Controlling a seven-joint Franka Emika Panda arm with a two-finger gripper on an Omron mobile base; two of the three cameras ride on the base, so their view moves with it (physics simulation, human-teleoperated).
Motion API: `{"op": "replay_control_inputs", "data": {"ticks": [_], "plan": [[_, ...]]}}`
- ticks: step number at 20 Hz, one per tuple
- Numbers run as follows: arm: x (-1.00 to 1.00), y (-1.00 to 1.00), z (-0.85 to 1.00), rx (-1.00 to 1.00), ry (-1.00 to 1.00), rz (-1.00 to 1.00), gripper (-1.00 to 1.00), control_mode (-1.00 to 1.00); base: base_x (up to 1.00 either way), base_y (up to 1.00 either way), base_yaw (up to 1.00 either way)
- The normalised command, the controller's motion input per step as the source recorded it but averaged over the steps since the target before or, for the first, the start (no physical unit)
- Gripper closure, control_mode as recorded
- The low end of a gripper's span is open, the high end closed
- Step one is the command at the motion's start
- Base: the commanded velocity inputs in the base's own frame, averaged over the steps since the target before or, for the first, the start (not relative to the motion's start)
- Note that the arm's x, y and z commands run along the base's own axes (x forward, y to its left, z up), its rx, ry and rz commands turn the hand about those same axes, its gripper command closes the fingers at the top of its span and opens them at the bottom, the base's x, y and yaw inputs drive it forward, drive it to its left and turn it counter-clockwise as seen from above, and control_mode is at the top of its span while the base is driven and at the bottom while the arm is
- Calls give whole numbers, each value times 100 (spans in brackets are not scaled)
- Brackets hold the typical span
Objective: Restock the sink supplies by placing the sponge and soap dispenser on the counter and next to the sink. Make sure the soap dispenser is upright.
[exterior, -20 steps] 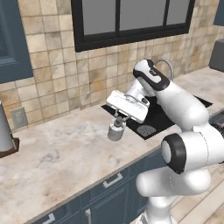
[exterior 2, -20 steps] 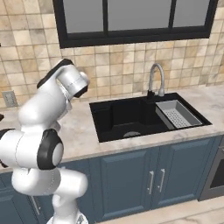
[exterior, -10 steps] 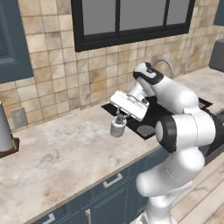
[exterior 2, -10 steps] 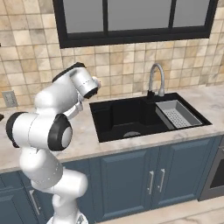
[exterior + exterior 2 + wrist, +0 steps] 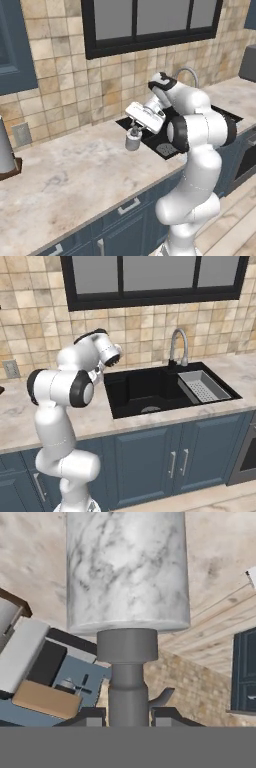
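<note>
Gripper (image 5: 134, 134) is clamped on the soap dispenser (image 5: 132, 141) at its grey pump neck, bottle hanging just above the counter (image 5: 75, 175) left of the sink (image 5: 145, 391). Fingertips (image 5: 167, 714) are partly cut off. Bare counter extends leftward.

Centre of the left base view: pale grey marbled soap dispenser (image 5: 133, 140) with dark grey pump; beige marbled counter (image 5: 75, 175); black sink (image 5: 150, 390) at centre of the right base view.
</note>
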Motion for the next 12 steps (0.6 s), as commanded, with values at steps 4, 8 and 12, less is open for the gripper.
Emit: {"op": "replay_control_inputs", "data": {"ticks": [4,8,12], "plan": [[64,-14,-30,1,3,0,100,-100,0,0,0],[32,-1,-48,0,3,0,100,-100,0,0,0],[19,0,-55,0,0,0,100,-100,0,0,0]]}}
